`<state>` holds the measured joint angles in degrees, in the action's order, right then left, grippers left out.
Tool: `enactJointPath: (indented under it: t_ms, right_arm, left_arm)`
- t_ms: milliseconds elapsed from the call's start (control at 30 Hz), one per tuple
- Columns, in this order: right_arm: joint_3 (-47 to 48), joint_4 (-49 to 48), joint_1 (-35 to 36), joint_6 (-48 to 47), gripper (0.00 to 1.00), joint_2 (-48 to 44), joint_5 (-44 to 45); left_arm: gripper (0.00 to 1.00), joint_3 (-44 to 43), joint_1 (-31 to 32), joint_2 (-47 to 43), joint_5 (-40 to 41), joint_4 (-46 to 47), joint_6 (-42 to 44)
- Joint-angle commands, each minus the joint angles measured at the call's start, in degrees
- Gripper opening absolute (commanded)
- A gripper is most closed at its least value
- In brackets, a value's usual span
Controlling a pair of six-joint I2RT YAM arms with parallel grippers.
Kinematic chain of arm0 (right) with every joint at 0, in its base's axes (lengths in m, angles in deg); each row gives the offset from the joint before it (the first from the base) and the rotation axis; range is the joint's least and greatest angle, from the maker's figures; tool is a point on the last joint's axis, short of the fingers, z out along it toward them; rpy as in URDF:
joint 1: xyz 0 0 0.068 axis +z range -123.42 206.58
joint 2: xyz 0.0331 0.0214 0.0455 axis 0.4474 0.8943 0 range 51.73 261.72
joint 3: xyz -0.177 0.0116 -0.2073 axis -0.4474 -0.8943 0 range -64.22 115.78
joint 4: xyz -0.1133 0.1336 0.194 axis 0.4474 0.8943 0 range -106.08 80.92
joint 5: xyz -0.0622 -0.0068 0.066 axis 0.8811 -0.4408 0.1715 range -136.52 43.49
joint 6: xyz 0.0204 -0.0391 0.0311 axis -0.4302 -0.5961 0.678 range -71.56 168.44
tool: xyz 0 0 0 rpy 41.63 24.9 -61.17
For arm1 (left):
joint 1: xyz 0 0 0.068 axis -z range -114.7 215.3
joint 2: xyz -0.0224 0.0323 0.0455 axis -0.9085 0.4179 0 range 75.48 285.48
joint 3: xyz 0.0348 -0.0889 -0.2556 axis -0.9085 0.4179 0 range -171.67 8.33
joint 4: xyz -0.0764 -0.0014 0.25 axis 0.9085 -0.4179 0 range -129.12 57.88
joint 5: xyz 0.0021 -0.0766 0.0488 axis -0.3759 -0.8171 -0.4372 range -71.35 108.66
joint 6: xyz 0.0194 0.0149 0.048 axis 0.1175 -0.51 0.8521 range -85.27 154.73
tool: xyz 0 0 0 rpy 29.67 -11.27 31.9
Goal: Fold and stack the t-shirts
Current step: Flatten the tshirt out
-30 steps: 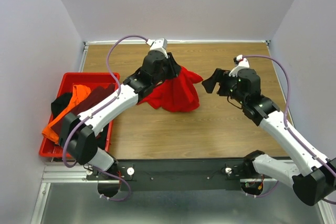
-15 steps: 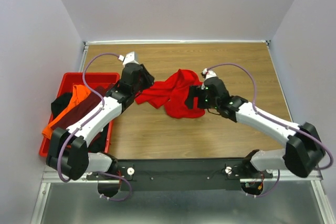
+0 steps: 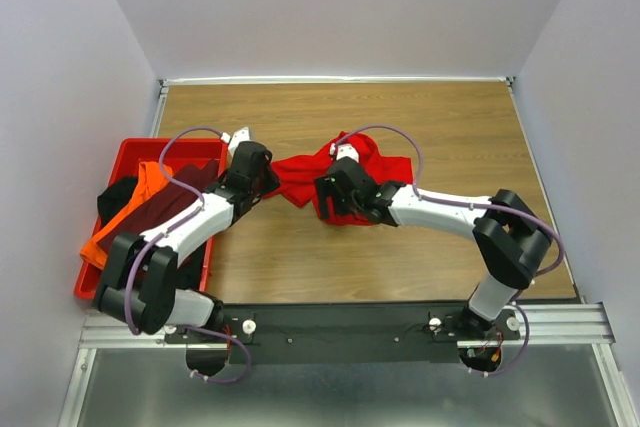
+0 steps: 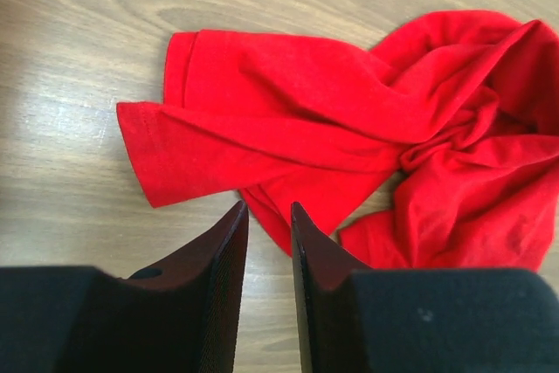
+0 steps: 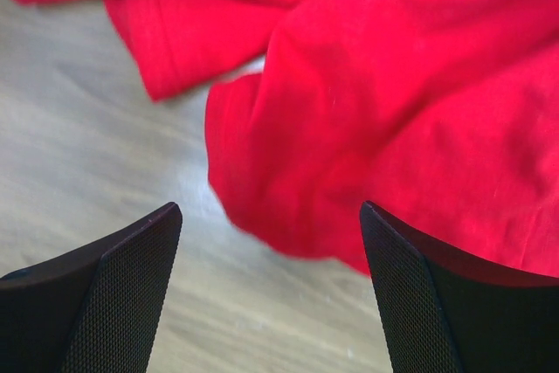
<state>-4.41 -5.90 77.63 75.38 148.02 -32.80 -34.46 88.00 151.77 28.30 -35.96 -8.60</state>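
A bright red t-shirt (image 3: 300, 179) lies crumpled on the wooden table, one sleeve (image 4: 175, 150) spread out to the left. My left gripper (image 3: 268, 182) sits low at the shirt's left edge. Its jaws (image 4: 269, 209) are a narrow gap apart with bare wood between them, holding nothing. My right gripper (image 3: 322, 195) hovers over the near edge of the shirt (image 5: 384, 102), wide open (image 5: 270, 207) and empty. The orange t-shirt (image 3: 150, 182), the dark maroon t-shirt (image 3: 178, 192) and the black t-shirt (image 3: 115, 197) lie heaped in the crate.
A red plastic crate (image 3: 130, 147) stands at the table's left edge, close beside my left arm. Grey walls close in the table at the back and both sides. Cables loop above both wrists.
The red shirt, held up by my left gripper a second ago, now lies loose on the table. My left gripper has drawn back left. My right arm has swung left to the shirt.
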Motion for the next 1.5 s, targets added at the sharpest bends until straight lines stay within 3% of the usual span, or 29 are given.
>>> enactJointPath:
  t_ms: [0, 167, 433, 533, 567, 667, 700, 767, 800, 867, 1033, 1467]
  right_arm:
    - [3.7, -2.1, 0.7, -1.3, 0.89, 3.3, 4.7]
    - [5.7, -2.2, 0.8, -0.7, 0.86, 6.7, 5.6]
    - [6.3, -2.6, 0.9, 0.1, 0.8, 10.1, 6.6]
    - [6.2, -2.7, 0.9, 0.4, 0.68, 10.2, 7.4]
    - [6.1, -2.6, 1.0, 0.5, 0.59, 10.1, 7.6]
    - [5.5, -2.6, 1.0, 0.9, 0.41, 8.5, 9.6]
    - [5.3, -2.6, 0.9, 0.9, 0.32, 7.6, 9.9]
    - [5.0, -2.5, 0.9, 0.7, 0.24, 6.5, 11.3]
    - [4.8, -2.5, 1.0, 0.5, 0.17, 5.4, 12.4]
    - [4.2, -2.4, 1.0, 0.1, 0.13, 3.8, 13.8]
    - [2.8, 0.0, 0.8, -1.6, 0.1, -3.8, 21.8]
    - [4.8, 6.3, -6.7, -7.5, 0.09, -26.1, 34.3]
  left_arm:
    - [0.33, -0.3, -0.1, 3.4, 1.6, 2.3, -0.1]
    - [0.34, -0.6, 0.0, 7.0, -1.9, 3.8, 0.7]
    - [0.47, -0.8, 4.0, 10.4, -4.1, 7.6, 1.1]
    - [0.47, -1.6, 5.6, 13.6, -4.6, 8.3, 0.5]
    - [0.47, -1.9, 6.0, 14.3, -4.6, 8.4, 0.4]
    - [0.45, -2.5, 7.1, 16.5, -4.0, 8.9, 0.3]
    - [0.41, -2.6, 7.3, 17.0, -3.9, 9.1, 0.2]
    - [0.38, -3.4, 7.4, 18.9, -3.6, 9.4, 0.2]
    - [0.31, -3.6, 7.4, 19.5, -3.6, 9.3, 0.5]
    - [0.22, -4.3, 7.4, 20.2, -3.4, 9.1, 0.7]
    - [0.0, -4.9, 7.2, 16.4, -0.3, 6.0, 1.2]
    - [0.0, -14.3, -1.1, -8.6, 6.4, -9.3, 6.5]
